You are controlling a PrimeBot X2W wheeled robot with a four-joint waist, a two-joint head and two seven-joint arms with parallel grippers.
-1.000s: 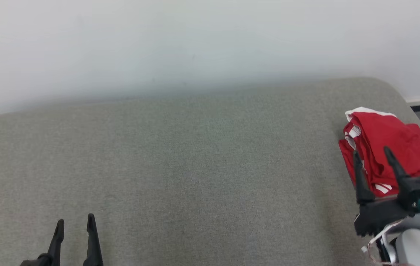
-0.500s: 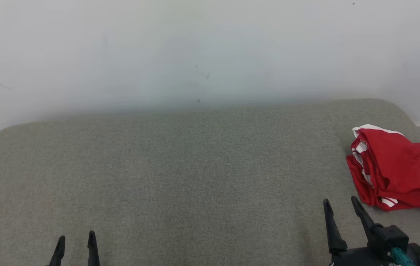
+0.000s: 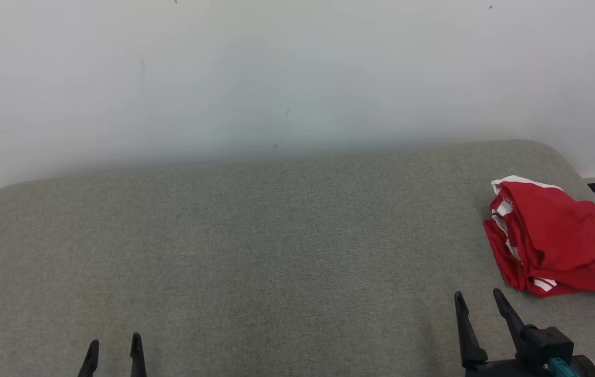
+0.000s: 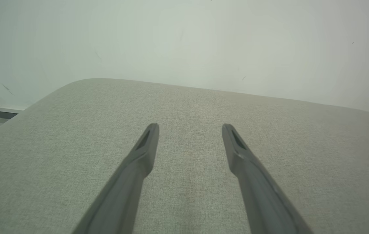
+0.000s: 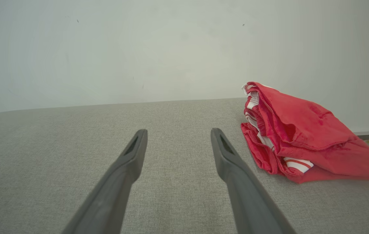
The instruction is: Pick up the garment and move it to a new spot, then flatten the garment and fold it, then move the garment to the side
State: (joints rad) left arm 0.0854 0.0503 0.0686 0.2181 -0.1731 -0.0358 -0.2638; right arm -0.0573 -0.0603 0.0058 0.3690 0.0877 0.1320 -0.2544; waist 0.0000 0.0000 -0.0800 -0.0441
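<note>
While the garment (image 3: 554, 235) lies folded rightward, a wall (image 3: 276, 68) backs the cushion (image 3: 276, 251).

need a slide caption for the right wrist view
Open right end effector over the grey cushion, folded red garment lying apart to its right.

Garment (image 3: 559, 235) at right end of padded bench (image 3: 276, 251), wall (image 3: 276, 68) behind it

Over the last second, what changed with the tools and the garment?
The right tool drew back from over the red garment toward the robot; it now sits short of it, apart, open. The head camera shifted too. The garment stayed folded at the right end of the grey cushion; the left tool stayed open.
</note>
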